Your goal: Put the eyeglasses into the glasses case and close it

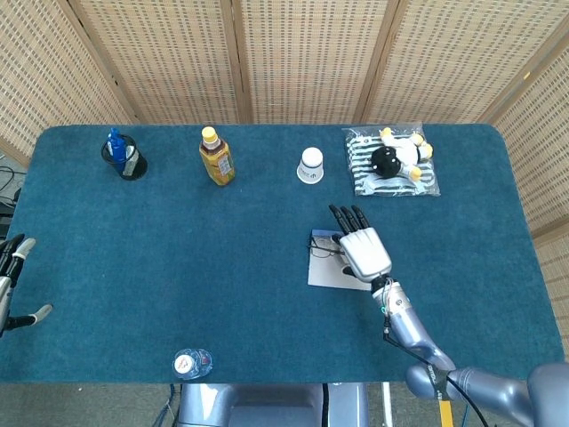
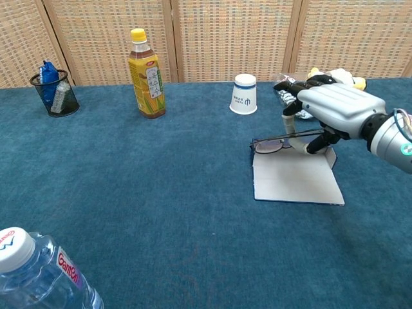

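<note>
My right hand (image 1: 360,245) (image 2: 333,107) holds thin-framed eyeglasses (image 2: 271,145) (image 1: 327,250) by one temple, pinched under the hand. The glasses hang level, a little above the far end of the open glasses case (image 2: 295,182) (image 1: 330,272). The case lies flat with its white inside facing up and a blue edge around it; its far part is hidden behind the hand. My left hand (image 1: 9,283) shows only at the far left edge of the head view, well away from the case, fingers apart and holding nothing.
Along the back stand a black mesh pen holder (image 1: 123,157) (image 2: 54,90), a yellow-capped tea bottle (image 1: 217,158) (image 2: 147,74), an upturned white cup (image 1: 310,165) (image 2: 244,94) and a plush toy on striped cloth (image 1: 393,162) (image 2: 306,103). A water bottle (image 1: 191,363) (image 2: 35,270) stands at the front left.
</note>
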Available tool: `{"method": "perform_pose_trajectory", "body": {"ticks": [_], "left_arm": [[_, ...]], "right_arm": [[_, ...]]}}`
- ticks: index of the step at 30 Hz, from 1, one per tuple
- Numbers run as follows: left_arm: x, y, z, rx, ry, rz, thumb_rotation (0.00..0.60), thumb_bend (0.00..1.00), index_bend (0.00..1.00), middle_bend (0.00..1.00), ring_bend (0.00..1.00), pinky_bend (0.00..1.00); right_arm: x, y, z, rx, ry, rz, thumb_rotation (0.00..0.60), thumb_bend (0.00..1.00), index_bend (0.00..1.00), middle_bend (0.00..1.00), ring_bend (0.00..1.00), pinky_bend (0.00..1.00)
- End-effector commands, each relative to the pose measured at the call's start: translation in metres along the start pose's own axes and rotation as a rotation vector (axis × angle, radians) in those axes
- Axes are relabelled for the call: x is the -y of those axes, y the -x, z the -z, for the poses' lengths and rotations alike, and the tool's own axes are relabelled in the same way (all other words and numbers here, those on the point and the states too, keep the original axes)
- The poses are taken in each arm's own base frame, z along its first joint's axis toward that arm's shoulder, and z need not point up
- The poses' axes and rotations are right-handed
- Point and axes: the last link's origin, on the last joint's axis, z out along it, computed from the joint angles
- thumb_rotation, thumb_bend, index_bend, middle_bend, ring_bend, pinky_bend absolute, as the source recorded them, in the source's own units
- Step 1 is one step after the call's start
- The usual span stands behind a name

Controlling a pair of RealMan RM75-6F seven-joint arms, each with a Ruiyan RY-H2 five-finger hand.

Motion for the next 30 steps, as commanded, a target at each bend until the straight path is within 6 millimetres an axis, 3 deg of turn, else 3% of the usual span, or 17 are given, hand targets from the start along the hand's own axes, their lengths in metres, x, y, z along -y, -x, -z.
{"method": "perform_pose_trajectory", "body": {"ticks": [1, 15, 30], "left_arm": [[0.001, 0.0, 0.0, 0.0, -0.002, 0.001, 0.6, 0.0, 0.0, 0.0, 0.0, 0.0], [0.0, 0.001, -0.002, 0.007, -0.003, -0.001, 0.6, 0.0, 0.0, 0.0, 0.0, 0.0], [-0.001, 0.001, -0.001, 0.006, 0.0, -0.002, 0.6, 0.0, 0.0, 0.0, 0.0, 0.0]], "right_arm": [[-0.006, 0.004, -0.008, -0.006, 0.015, 0.019, 0.6, 0.52, 0.64, 0.0, 0.0, 0.03], [-0.019, 0.002, -0.005, -0.009, 0.011, 0.024, 0.6, 0.52, 0.64, 0.0, 0.0, 0.03], [-0.033, 0.019, 0.013, 0.051, -0.009, 0.08, 0.6, 0.52, 0.64, 0.0, 0.0, 0.03]]}}
